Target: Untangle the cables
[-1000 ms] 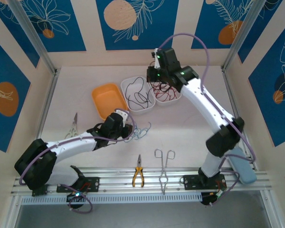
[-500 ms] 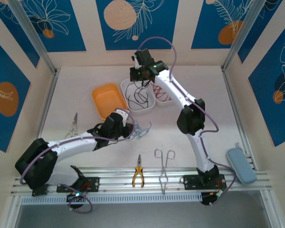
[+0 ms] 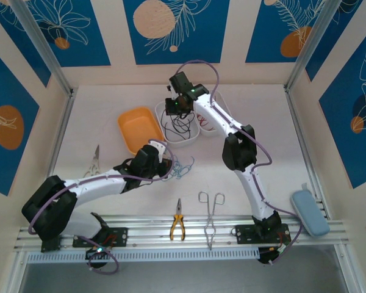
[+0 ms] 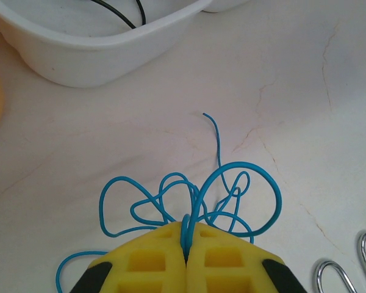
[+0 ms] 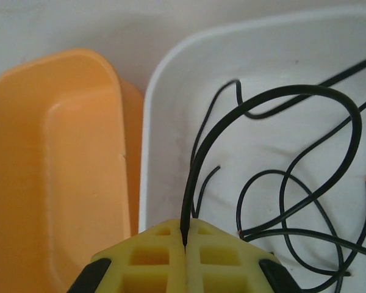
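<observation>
Two robot arms reach over a pale table (image 3: pixel 274 110), each with its jaws clamped on a thin wire.

The left gripper (image 3: pixel 165 160) sits low near the middle of the table. In the left wrist view, its yellow fingers (image 4: pixel 152 259) are pressed together, pinching a strand of the blue cable (image 4: pixel 247 163). The rest of that cable fans out on the table just ahead of the fingertips in loose, overlapping loops, with one free end curling away towards a white tray (image 4: pixel 110 55).

The right gripper (image 3: pixel 175 107) is stretched to the far side and hangs over the same white tray (image 3: pixel 182 143). In the right wrist view, its yellow fingers (image 5: pixel 219 259) are closed on the black cable (image 5: pixel 293 89). That cable rises from the fingertips, arcs to the right and drops back into the tray, where more black loops lie on the floor. An orange tray (image 5: pixel 67 152) stands touching the white one on its left.

Near the arms' bases lie yellow-handled pliers (image 3: pixel 177 227) and metal forceps (image 3: pixel 211 213), well apart from both cables.
</observation>
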